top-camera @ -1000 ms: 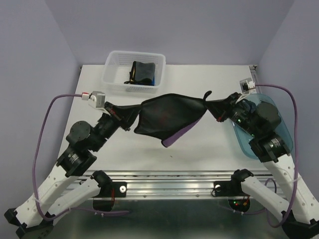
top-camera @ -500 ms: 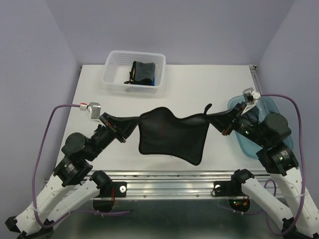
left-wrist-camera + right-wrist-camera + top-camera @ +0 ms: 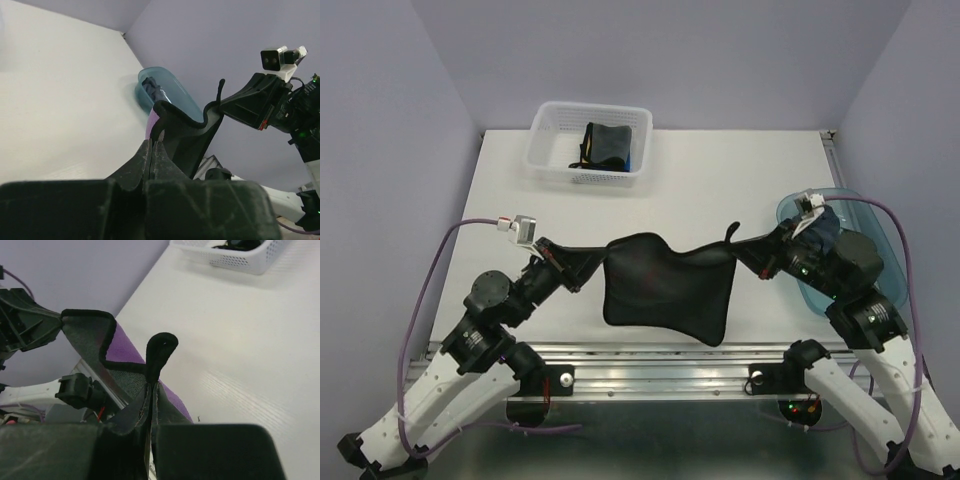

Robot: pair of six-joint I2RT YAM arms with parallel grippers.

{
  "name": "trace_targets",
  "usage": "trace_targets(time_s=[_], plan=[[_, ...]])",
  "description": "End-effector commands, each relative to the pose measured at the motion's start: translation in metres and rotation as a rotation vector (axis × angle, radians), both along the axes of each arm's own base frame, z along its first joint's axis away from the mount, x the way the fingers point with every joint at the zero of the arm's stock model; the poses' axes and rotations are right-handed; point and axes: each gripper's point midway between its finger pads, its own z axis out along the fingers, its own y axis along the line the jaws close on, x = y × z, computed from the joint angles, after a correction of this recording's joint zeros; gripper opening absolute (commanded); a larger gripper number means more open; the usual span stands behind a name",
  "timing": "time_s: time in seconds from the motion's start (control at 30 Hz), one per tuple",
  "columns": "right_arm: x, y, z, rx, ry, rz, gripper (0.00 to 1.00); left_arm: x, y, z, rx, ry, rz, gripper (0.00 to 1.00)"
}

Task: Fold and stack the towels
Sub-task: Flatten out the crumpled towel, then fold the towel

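Over the middle of the tabletop, the black towel [image 3: 665,290] hangs stretched between both arms. A white basket [image 3: 548,150] sits near the far left corner. The left gripper [image 3: 566,268] and right gripper [image 3: 756,254] each pinch one upper towel corner.

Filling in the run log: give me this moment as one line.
left claw: shut on black purple-backed soft cloth towel | right claw: shut on same towel | towel: stretched between both claws

White table [image 3: 720,175] with basket [image 3: 546,152], tub [image 3: 866,211]
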Motion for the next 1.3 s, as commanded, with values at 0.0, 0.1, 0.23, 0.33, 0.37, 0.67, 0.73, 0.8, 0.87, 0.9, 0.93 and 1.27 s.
trace_targets(time_s=[0.0,0.1,0.23,0.33,0.37,0.67,0.73,0.8,0.87,0.9,0.93,1.27], plan=[[0.037,-0.004,-0.04,-0.064,0.106,-0.126,0.01,0.027,0.0,-0.011,0.004,0.029,0.105,0.0],[0.07,-0.01,-0.074,-0.134,0.174,-0.233,0.01,0.06,-0.002,-0.049,0.105,0.114,0.223,0.0],[0.105,-0.01,-0.109,-0.216,0.245,-0.305,0.01,0.099,-0.003,-0.088,0.242,0.203,0.357,0.0],[0.141,-0.012,-0.13,-0.269,0.263,-0.38,0.01,0.13,-0.003,-0.115,0.353,0.263,0.438,0.0],[0.152,-0.012,-0.128,-0.285,0.243,-0.391,0.01,0.141,-0.001,-0.121,0.374,0.273,0.469,0.0],[0.23,-0.017,-0.136,-0.389,0.167,-0.454,0.01,0.246,0.01,-0.166,0.531,0.326,0.517,0.0],[0.24,-0.023,-0.152,-0.411,0.199,-0.457,0.01,0.255,0.007,-0.174,0.559,0.314,0.502,0.0],[0.254,-0.024,-0.158,-0.415,0.178,-0.452,0.01,0.264,0.006,-0.172,0.563,0.294,0.508,0.0],[0.259,-0.024,-0.165,-0.427,0.155,-0.439,0.01,0.271,0.006,-0.175,0.585,0.284,0.505,0.0],[0.262,-0.023,-0.169,-0.438,0.143,-0.427,0.01,0.273,0.005,-0.178,0.588,0.287,0.494,0.0],[0.261,-0.022,-0.173,-0.446,0.145,-0.413,0.01,0.274,0.004,-0.18,0.592,0.284,0.485,0.0],[0.226,-0.014,-0.177,-0.428,0.109,-0.306,0.01,0.236,0.0,-0.201,0.55,0.285,0.378,0.0]])
